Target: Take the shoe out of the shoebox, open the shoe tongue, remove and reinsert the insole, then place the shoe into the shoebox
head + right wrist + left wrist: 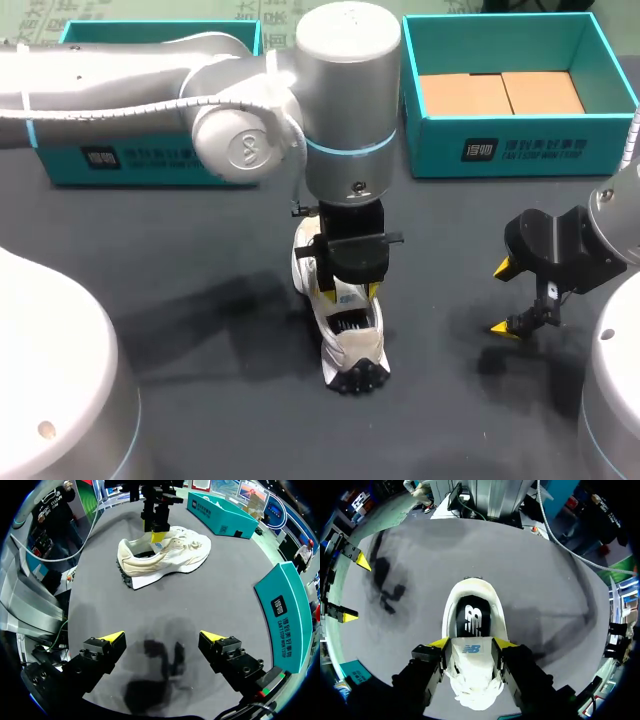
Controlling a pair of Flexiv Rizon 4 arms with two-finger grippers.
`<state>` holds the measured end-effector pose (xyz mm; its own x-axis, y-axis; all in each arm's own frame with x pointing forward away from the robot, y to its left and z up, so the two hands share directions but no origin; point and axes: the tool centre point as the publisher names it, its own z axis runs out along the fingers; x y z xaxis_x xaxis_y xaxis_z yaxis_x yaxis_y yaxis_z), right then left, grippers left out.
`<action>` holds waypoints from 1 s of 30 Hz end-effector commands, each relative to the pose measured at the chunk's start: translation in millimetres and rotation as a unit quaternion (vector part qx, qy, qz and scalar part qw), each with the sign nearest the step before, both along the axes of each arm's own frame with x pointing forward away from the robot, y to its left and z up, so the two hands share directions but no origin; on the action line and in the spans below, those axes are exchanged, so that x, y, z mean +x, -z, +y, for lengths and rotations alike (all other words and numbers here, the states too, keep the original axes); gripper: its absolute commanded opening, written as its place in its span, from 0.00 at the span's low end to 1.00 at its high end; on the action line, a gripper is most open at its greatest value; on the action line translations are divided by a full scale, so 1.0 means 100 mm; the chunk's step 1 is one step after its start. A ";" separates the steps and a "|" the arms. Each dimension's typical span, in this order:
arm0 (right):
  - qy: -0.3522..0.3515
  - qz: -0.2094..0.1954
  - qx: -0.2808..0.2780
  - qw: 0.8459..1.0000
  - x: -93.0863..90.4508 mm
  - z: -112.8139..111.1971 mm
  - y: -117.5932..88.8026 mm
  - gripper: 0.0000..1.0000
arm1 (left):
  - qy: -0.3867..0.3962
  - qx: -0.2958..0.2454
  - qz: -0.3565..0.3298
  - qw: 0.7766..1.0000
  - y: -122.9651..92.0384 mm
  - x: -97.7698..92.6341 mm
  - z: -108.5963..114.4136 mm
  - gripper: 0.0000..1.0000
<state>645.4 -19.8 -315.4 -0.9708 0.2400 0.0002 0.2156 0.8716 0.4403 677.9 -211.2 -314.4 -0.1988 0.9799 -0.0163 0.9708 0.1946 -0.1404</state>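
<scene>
The dark table point(200, 300) carried 2 teal shoeboxes point(510, 150) behind the shoe point(350, 345), which stood sole-down outside both of them. The left gripper point(472, 645) sat directly above the shoe, its fingers clenched on the tongue point(472, 662) from both sides. The right gripper point(161, 637) hung well apart to the shoe's right, fingers spread and empty. The black insole point(471, 620) lay inside the shoe. With nothing pinning the shoe down, pulling the tongue would likely lift or tip the whole shoe, or the tongue might slip free.
</scene>
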 end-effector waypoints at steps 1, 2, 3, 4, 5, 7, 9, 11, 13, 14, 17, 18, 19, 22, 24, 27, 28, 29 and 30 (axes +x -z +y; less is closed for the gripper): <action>0.001 -0.001 -0.001 1.000 -0.02 0.00 0.00 1.00 | -0.022 -0.020 -0.021 0.999 -0.35 -0.12 0.32 0.70; 0.001 -0.001 -0.001 1.000 -0.02 0.00 0.00 1.00 | -0.027 -0.022 -0.020 0.999 -0.39 -0.13 0.33 0.77; 0.001 -0.001 -0.001 1.000 -0.02 0.00 0.00 1.00 | -0.041 -0.018 -0.017 0.999 -0.42 -0.14 0.34 0.85; 0.001 -0.001 -0.001 1.000 -0.02 0.00 0.00 1.00 | -0.056 -0.011 -0.010 0.998 -0.44 -0.14 0.34 0.95; 0.001 -0.001 -0.001 1.000 -0.02 0.00 0.00 1.00 | -0.074 -0.011 0.007 0.997 -0.47 -0.13 0.35 1.00; 0.001 -0.001 -0.001 1.000 -0.02 0.00 0.00 1.00 | -0.105 -0.001 0.049 0.993 -0.54 -0.13 0.38 1.00; 0.001 -0.001 -0.001 1.000 -0.02 0.00 0.00 1.00 | -0.102 0.011 0.060 0.993 -0.59 -0.15 0.39 1.00; 0.001 -0.001 -0.001 1.000 -0.02 0.00 0.00 1.00 | -0.102 0.011 0.060 0.993 -0.59 -0.15 0.39 1.00; 0.001 -0.001 -0.001 1.000 -0.02 0.00 0.00 1.00 | -0.102 0.011 0.060 0.993 -0.59 -0.15 0.39 1.00; 0.001 -0.001 -0.001 1.000 -0.02 0.00 0.00 1.00 | -0.102 0.011 0.060 0.993 -0.59 -0.15 0.39 1.00; 0.001 -0.001 -0.001 1.000 -0.02 0.00 0.00 1.00 | -0.102 0.011 0.060 0.993 -0.59 -0.15 0.39 1.00; 0.001 -0.001 -0.001 1.000 -0.02 0.00 0.00 1.00 | -0.102 0.011 0.060 0.993 -0.59 -0.15 0.39 1.00; 0.001 -0.001 -0.001 1.000 -0.02 0.00 0.00 1.00 | -0.102 0.011 0.060 0.993 -0.59 -0.15 0.39 1.00; 0.001 -0.001 -0.001 1.000 -0.02 0.00 0.00 1.00 | -0.170 -0.003 0.085 0.982 -0.55 -0.30 0.42 1.00; 0.001 -0.001 -0.001 1.000 -0.02 0.00 0.00 1.00 | -0.259 -0.005 0.122 0.958 -0.56 -0.36 0.45 1.00; 0.001 -0.001 -0.001 1.000 -0.02 0.00 0.00 1.00 | -0.444 0.026 0.163 0.881 -0.63 -0.42 0.53 1.00; 0.001 -0.001 -0.001 1.000 -0.02 0.00 0.00 1.00 | -0.444 0.026 0.163 0.881 -0.63 -0.42 0.53 1.00; 0.001 -0.001 -0.001 1.000 -0.02 0.00 0.00 1.00 | -0.444 0.026 0.163 0.881 -0.63 -0.42 0.53 1.00; 0.001 -0.001 -0.001 1.000 -0.02 0.00 0.00 1.00 | -0.444 0.026 0.163 0.881 -0.63 -0.42 0.53 1.00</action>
<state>645.4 -19.8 -315.4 -0.9708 0.2401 0.0002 0.2156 0.8716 0.4403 637.8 -168.2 -252.5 -0.6382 0.7608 0.1178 0.6984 0.6366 -0.3272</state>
